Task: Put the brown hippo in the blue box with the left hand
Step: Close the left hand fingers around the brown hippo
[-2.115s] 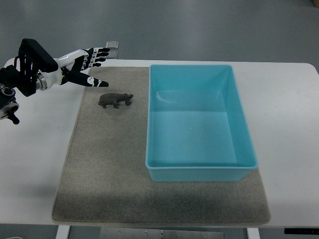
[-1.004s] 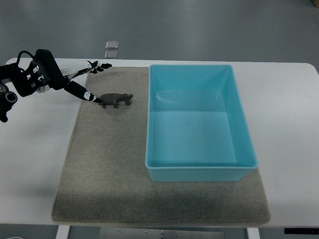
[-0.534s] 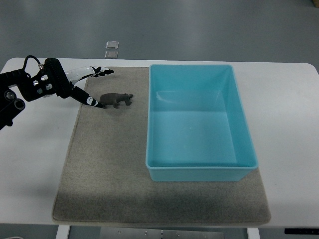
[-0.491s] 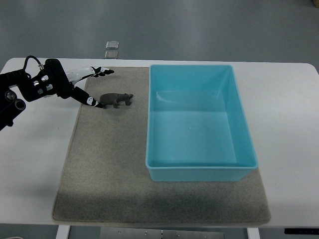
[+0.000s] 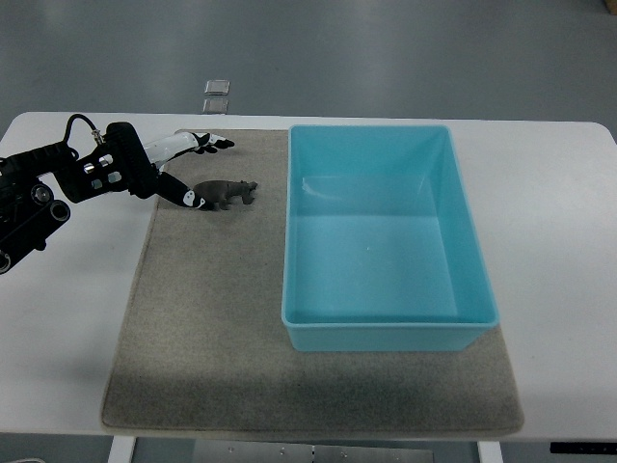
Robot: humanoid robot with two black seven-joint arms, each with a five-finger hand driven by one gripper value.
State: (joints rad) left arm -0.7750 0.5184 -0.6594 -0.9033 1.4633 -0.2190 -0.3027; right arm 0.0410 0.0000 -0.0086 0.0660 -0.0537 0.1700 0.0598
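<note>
Small dark-brown hippo (image 5: pixel 226 193) on all fours on grey mat (image 5: pixel 193 318), head toward blue box (image 5: pixel 386 333), left hand (image 5: pixel 178 169) spread, fingers (image 5: pixel 192 200) touching rump, gripping nothing.

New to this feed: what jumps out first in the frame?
The big blue box dominates, sitting empty on the right part of a grey mat on the white table. Left of it, on the mat, stands a small brown hippo. The left hand reaches in from the left edge, fingers spread, one fingertip at the hippo's rear end, not yet gripping it.
</note>
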